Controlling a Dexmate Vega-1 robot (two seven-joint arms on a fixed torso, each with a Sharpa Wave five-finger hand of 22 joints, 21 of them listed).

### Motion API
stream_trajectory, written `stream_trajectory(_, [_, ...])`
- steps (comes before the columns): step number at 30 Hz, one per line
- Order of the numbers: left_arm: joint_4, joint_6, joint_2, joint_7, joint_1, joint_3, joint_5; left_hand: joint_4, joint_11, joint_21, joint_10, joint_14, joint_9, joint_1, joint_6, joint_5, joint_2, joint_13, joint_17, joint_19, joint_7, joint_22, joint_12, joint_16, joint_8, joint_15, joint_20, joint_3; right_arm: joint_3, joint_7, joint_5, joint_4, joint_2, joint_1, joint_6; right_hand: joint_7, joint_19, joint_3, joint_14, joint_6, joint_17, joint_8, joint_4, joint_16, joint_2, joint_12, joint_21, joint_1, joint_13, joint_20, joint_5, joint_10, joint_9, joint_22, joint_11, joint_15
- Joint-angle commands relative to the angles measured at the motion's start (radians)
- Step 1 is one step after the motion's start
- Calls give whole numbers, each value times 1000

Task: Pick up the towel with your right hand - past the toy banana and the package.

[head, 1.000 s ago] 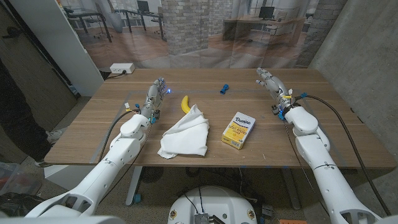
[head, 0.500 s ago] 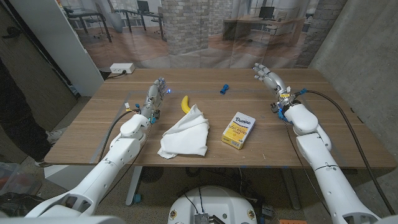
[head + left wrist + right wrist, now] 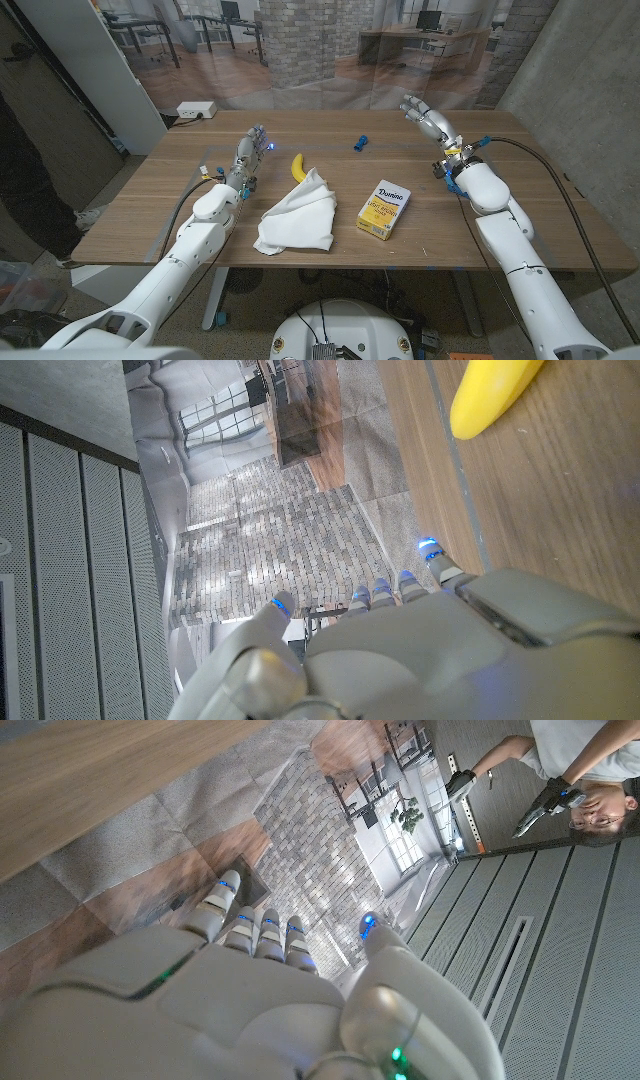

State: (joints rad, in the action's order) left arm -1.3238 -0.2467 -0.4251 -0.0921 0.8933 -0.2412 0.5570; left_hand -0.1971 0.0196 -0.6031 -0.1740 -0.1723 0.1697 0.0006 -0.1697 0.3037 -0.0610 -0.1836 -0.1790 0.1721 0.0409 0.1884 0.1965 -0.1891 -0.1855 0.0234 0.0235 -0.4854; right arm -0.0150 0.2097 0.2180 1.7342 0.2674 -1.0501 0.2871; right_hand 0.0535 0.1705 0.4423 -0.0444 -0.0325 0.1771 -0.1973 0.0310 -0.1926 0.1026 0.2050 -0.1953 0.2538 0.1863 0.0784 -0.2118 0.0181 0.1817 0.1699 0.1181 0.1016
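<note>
Since the earlier head frames, only the right hand [image 3: 424, 113] has shifted: it now sits further toward the table's far edge and slightly toward the centre, raised above the wood, fingers apart and holding nothing. Left hand [image 3: 251, 150] is unchanged, extended near the far left of the table [image 3: 520, 200], fingers straight and empty. Towel [image 3: 298, 212], toy banana [image 3: 297, 167] and package [image 3: 385, 209] have not moved.

Head view shows the white towel crumpled left of centre, its far tip touching the banana's near end. The yellow package lies just right of the towel, well apart from the right hand. A small blue object [image 3: 360, 141] lies beyond it, near the far edge.

Left wrist view shows the banana's yellow tip [image 3: 492, 395] on the wood ahead of the left hand [image 3: 400, 650]. Right wrist view shows the right hand's [image 3: 250, 990] back, with a person [image 3: 570, 770] at the frame's corner wearing black gloves.

Package lettering reads "Domino".
</note>
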Motion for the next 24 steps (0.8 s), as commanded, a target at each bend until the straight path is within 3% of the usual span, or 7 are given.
stream_trajectory(1, [8,-9,4,-8,-2,3,2,3,-1,-1,-167,-204,6,3,-168,6,-125,-3,-5,170,-7,1,5,-9,0,3,7,-7,10,-13,62,62,5,-12,10,4,4,0,2,-8,-1,-2,10,3,1,0,0,9,2,-9,2,10,3,2,0,-5])
stream_trajectory(24, [-9,-16,-3,-5,17,12,10,3,-1,1,-166,-203,6,3,-167,6,-125,-3,-5,169,-7,1,5,-9,1,2,7,-8,28,-37,172,162,9,-38,59,3,9,2,9,-15,-1,-1,28,2,2,2,-1,23,1,-16,7,25,3,2,-5,-11])
